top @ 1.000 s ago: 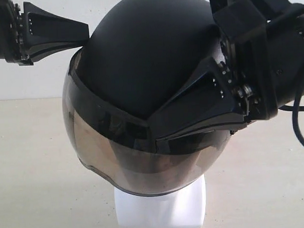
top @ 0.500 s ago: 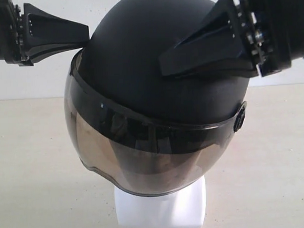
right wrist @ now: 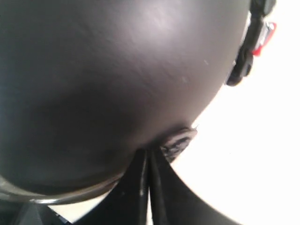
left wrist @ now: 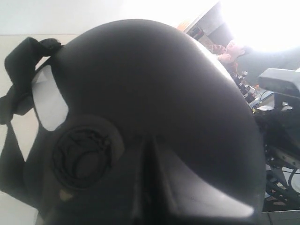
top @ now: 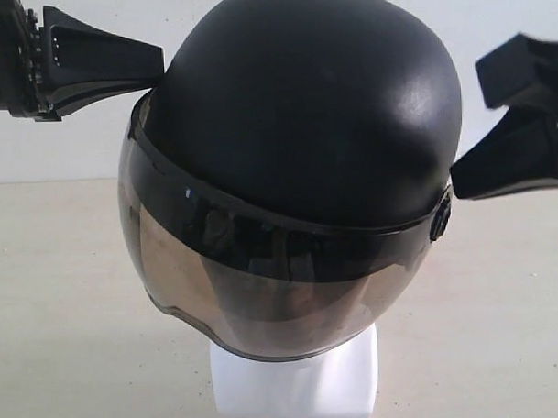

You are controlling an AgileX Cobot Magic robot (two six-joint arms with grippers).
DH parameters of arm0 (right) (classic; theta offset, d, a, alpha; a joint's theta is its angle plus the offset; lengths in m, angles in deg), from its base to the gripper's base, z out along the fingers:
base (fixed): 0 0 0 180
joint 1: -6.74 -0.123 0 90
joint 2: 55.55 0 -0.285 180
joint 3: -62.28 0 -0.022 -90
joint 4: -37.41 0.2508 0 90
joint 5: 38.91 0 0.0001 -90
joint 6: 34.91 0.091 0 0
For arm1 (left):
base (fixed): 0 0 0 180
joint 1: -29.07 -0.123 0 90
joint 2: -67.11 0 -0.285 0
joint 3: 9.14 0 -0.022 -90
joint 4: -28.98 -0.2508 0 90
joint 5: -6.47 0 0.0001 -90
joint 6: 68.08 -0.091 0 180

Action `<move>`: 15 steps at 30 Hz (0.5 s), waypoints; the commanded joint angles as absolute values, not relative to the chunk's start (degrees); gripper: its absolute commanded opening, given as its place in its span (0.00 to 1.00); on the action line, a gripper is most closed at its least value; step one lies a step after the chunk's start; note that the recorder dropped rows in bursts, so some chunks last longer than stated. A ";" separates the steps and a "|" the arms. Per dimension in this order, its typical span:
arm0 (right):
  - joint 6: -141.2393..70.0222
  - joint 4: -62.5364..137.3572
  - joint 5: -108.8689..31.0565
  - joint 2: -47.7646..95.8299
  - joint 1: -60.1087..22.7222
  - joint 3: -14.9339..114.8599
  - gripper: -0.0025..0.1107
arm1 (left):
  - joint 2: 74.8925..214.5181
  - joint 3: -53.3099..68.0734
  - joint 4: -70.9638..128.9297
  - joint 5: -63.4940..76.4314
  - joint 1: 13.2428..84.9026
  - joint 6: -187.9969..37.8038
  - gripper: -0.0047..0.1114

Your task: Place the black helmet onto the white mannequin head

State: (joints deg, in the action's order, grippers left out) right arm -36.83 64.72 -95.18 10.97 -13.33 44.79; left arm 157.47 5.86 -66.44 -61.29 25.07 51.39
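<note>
The black helmet [top: 303,107] sits over the white mannequin head [top: 294,387], of which only the neck and base show under the smoky visor [top: 264,292]. My left gripper [top: 155,65] is shut, its tips against the helmet's upper left side; in the left wrist view its fingers [left wrist: 150,178] press on the shell [left wrist: 154,84] beside a round pivot disc [left wrist: 82,152]. My right gripper [top: 461,170] is shut, its tips at the visor pivot [top: 440,217] on the right. The right wrist view shows those closed fingertips [right wrist: 149,157] touching the shell [right wrist: 117,70]. The red buckle [right wrist: 262,40] hangs at the rim.
The beige tabletop [top: 64,345] spreads on both sides of the mannequin's base, with a pale wall [top: 75,143] behind. Black straps [left wrist: 18,89] dangle from the helmet's edge. Other equipment [left wrist: 276,154] stands beyond the helmet in the left wrist view.
My right gripper has swung off the helmet's front and crown, out to the right, to the visor pivot. The left gripper and the helmet have stayed in place.
</note>
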 commanded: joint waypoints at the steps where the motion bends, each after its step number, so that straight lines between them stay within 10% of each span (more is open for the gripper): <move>1: -34.91 62.30 -89.75 10.72 -13.16 40.40 0.02 | 157.87 6.87 -70.96 -63.49 26.30 51.07 0.08; 15: -36.09 64.51 -78.13 12.83 -13.27 38.92 0.02 | 157.87 7.26 -70.96 -63.49 26.30 52.11 0.08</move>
State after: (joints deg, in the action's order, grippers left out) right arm -34.54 62.02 -81.80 11.32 -13.33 39.03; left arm 157.47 5.86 -66.55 -61.41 25.07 51.56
